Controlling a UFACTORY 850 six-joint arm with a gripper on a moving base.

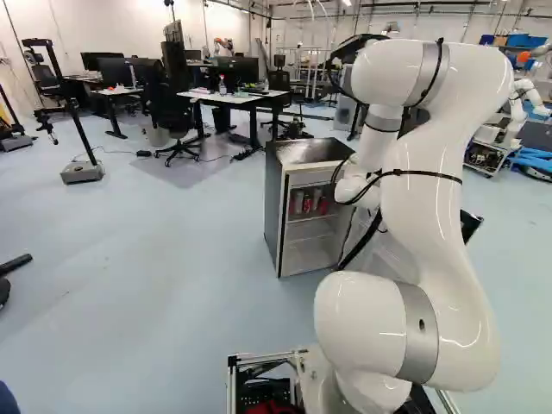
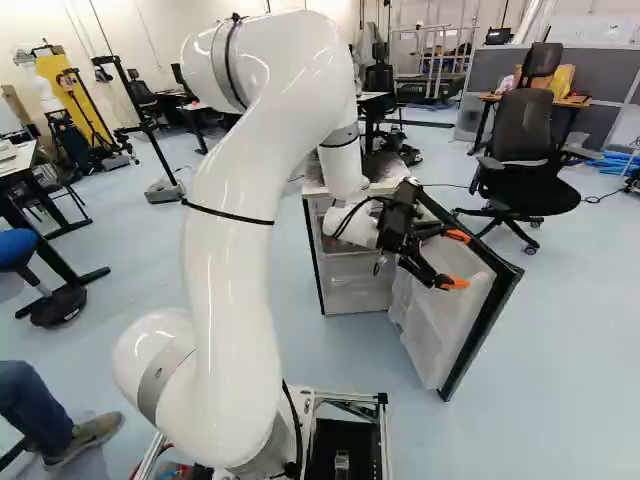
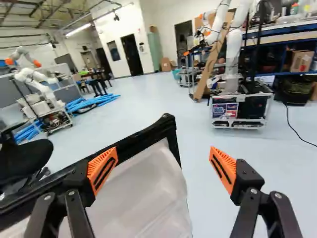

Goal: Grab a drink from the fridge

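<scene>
Drink cans (image 1: 307,205), red & silver-ish, sit on upper shelf inside mini fridge (image 1: 274,207); exact no. & labels too small to tell. Arm (image 1: 423,172) covers R part of fridge in L base view, gripper hidden there too. In R base view the arm's wrist end blocks upper part of fridge's opening, so upper shelf is hard to make out.

Fridge door (image 2: 440,310) stands open, swung out to R of fridge in R base view. Gripper (image 2: 457,260) is at door's upper part, out from fridge body. Wrist view: fingers wide apart, door's black-rimmed corner betw. them, nothing clamped; one finger overlaps rim, other is over floor. Touch or small gap, can't tell. Door's lower part cut off there.

Around: office chair (image 2: 525,160) beyond open door, R of fridge in R base view. Desk (image 1: 224,97) w/ monitors behind & L of fridge in L base view; wheel-less stand (image 1: 83,171) well L of fridge. Wrist view: another robot (image 3: 233,54) on its cart & blue tubes (image 3: 91,102), both well past fridge door.
</scene>
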